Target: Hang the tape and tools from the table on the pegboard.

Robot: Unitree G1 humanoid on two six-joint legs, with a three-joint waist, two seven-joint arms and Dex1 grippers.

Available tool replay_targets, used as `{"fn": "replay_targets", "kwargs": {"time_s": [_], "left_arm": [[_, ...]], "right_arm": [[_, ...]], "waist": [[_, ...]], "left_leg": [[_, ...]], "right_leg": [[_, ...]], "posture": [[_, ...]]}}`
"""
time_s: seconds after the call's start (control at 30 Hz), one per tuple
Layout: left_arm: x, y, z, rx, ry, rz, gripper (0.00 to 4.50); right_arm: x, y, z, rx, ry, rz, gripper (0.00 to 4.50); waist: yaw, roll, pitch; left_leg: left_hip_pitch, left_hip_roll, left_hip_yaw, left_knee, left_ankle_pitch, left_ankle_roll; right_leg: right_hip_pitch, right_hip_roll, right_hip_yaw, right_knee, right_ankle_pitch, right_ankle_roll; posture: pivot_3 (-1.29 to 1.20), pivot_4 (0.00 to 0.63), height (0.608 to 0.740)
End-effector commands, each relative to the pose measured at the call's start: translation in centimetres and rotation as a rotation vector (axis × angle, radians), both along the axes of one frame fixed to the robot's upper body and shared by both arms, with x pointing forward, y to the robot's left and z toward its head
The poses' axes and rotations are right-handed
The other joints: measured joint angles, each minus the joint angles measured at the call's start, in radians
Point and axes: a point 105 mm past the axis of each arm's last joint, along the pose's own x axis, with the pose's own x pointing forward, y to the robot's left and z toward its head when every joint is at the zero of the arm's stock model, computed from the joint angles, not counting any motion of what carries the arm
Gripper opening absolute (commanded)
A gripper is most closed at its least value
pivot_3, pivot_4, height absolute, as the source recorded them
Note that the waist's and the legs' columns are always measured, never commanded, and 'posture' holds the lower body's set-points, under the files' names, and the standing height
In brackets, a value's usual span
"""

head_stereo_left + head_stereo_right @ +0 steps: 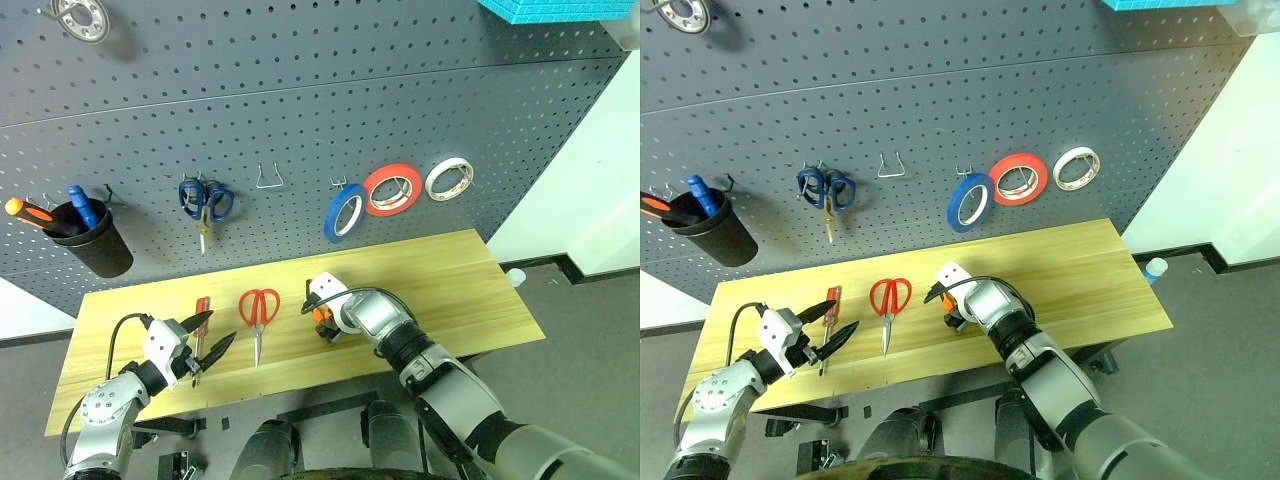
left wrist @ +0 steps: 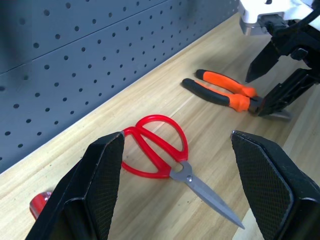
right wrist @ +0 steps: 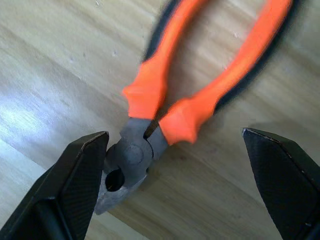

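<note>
Two grippers hang over the table [image 1: 470, 270] of light wood: the right gripper [image 3: 175, 195] wide open above the pliers [image 3: 200, 85], holding nothing, and the left gripper [image 1: 205, 340] open and empty over the red screwdriver [image 1: 200, 322]. One pegboard [image 1: 300, 110], dark grey, fills the back wall. One black cup [image 1: 100, 245] hangs there. Three tape rolls hang side by side: blue tape [image 1: 344, 213], red-orange roll [image 1: 393, 189], white roll [image 1: 450, 178]. Two scissors: blue-handled scissors [image 1: 205, 205] hanging, red scissors [image 1: 258, 315] lying between screwdriver and pliers.
</note>
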Motion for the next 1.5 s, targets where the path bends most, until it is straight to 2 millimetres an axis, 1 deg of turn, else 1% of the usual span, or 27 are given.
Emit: {"fn": "replay_targets", "kwargs": {"time_s": [0.03, 0.13, 0.2, 0.33, 0.47, 0.57, 0.67, 0.83, 1.0, 1.1, 1.3, 1.33, 1.37, 1.5], "left_arm": [[0.1, 0.7, 0.9, 0.012, -0.034, 0.013, 3.55], [0.1, 0.7, 0.9, 0.014, -0.035, 0.014, 3.55], [0.1, 0.7, 0.9, 0.014, -0.035, 0.013, 3.55], [0.1, 0.6, 1.0, 0.013, -0.036, 0.008, 3.55], [0.2, 0.4, 1.1, 0.01, -0.038, 0.004, 3.55], [0.3, 0.3, 1.1, 0.007, -0.041, 0.002, 3.55], [0.4, 0.3, 1.1, 0.007, -0.043, 0.003, 3.55], [0.4, 0.2, 1.2, 0.006, -0.046, 0.007, 3.55], [0.4, 0.2, 1.2, 0.005, -0.046, 0.01, 3.55], [0.4, 0.2, 1.2, 0.004, -0.046, 0.009, 3.55], [0.5, 0.1, 1.3, 0.003, -0.05, 0.005, 3.55], [0.5, 0.1, 1.3, 0.003, -0.05, 0.005, 3.55], [0.5, 0.1, 1.3, 0.003, -0.05, 0.005, 3.55], [0.5, 0.2, 1.4, 0.004, -0.05, 0.006, 3.55]], "right_arm": [[0.4, 0.0, 0.7, 0.001, -0.033, 0.019, 4.47], [0.5, -0.2, 0.8, -0.003, -0.037, 0.012, 4.47], [0.5, 0.1, 1.0, 0.013, -0.04, 0.014, 4.47], [0.1, 2.6, 2.5, 0.111, -0.027, 0.049, 4.47], [0.2, 4.2, 3.2, 0.133, -0.035, 0.063, 4.47], [0.7, 5.0, 3.2, 0.125, -0.051, 0.06, 4.47], [1.4, 5.1, 3.0, 0.103, -0.075, 0.043, 4.47], [1.9, 4.8, 2.3, 0.076, -0.072, 0.024, 4.47], [1.7, 4.4, 1.7, 0.059, -0.059, 0.023, 4.47], [1.4, 4.2, 1.2, 0.056, -0.035, 0.01, 4.47], [1.1, 4.2, 0.8, 0.079, 0.003, -0.045, 4.47], [1.2, 4.2, 0.8, 0.081, 0.005, -0.055, 4.09], [1.3, 4.1, 0.8, 0.081, 0.002, -0.06, 3.86], [1.5, 4.1, 0.9, 0.083, -0.01, -0.069, 2.46]], "waist": [[0.0, 0.0, 0.0], [-0.001, 0.001, 0.001], [-0.001, 0.001, 0.002], [-0.002, 0.001, 0.002], [-0.001, 0.001, 0.003], [-0.001, 0.001, 0.003], [-0.001, 0.001, 0.003], [0.0, 0.0, 0.002], [-0.004, 0.0, 0.002], [-0.003, 0.0, 0.002], [-0.003, 0.0, 0.002], [-0.003, 0.0, 0.002], [-0.002, 0.0, 0.002], [-0.004, 0.0, 0.002]], "left_leg": [[0.0, 0.0, 0.0, 0.0, 0.0, 0.0], [0.0, 0.0, 0.0, 0.0, 0.0, 0.0], [0.0, 0.0, 0.0, 0.0, 0.0, 0.0], [-0.001, 0.0, 0.0, 0.0, 0.0, 0.0], [-0.001, 0.0, 0.0, -0.001, 0.0, 0.0], [-0.001, 0.0, 0.0, -0.001, 0.0, 0.0], [-0.001, 0.0, 0.0, -0.002, 0.0, 0.0], [-0.001, 0.0, 0.0, -0.006, 0.001, -0.002], [-0.001, 0.001, 0.0, -0.013, 0.003, -0.004], [-0.001, 0.001, 0.0, -0.013, 0.003, -0.004], [-0.001, 0.001, 0.0, -0.013, 0.003, -0.004], [-0.001, 0.001, 0.0, -0.012, 0.003, -0.004], [-0.001, 0.001, 0.0, -0.012, 0.003, -0.004], [-0.001, 0.001, 0.0, -0.012, 0.003, -0.005]], "right_leg": [[0.0, 0.0, 0.0, 0.0, 0.0, 0.0], [0.0, 0.0, 0.0, 0.0, 0.0, 0.0], [0.0, 0.0, 0.0, 0.0, 0.0, 0.0], [-0.001, 0.0, 0.0, 0.0, 0.0, 0.0], [-0.002, 0.0, 0.0, 0.0, 0.0, 0.0], [-0.002, 0.0, 0.0, 0.0, 0.0, 0.0], [-0.003, 0.0, 0.0, 0.0, 0.0, 0.0], [-0.004, 0.0, 0.0, -0.001, 0.0, 0.0], [-0.009, 0.0, 0.0, 0.0, 0.0, -0.001], [-0.009, 0.0, 0.0, -0.001, 0.0, -0.001], [-0.008, 0.0, 0.0, 0.0, 0.0, -0.001], [-0.008, 0.0, 0.0, 0.0, 0.0, -0.001], [-0.008, 0.0, 0.0, 0.0, 0.0, -0.001], [-0.008, 0.0, 0.0, 0.001, 0.0, -0.001]], "posture": [[-0.06, 0.13, 0.738], [-0.06, 0.13, 0.738], [-0.06, 0.13, 0.738], [-0.06, 0.13, 0.738], [-0.06, 0.128, 0.738], [-0.06, 0.124, 0.738], [-0.05, 0.121, 0.738], [-0.05, 0.12, 0.738], [-0.05, 0.121, 0.738], [-0.05, 0.121, 0.738], [-0.06, 0.119, 0.738], [-0.06, 0.119, 0.738], [-0.06, 0.119, 0.738], [-0.05, 0.117, 0.738]]}}
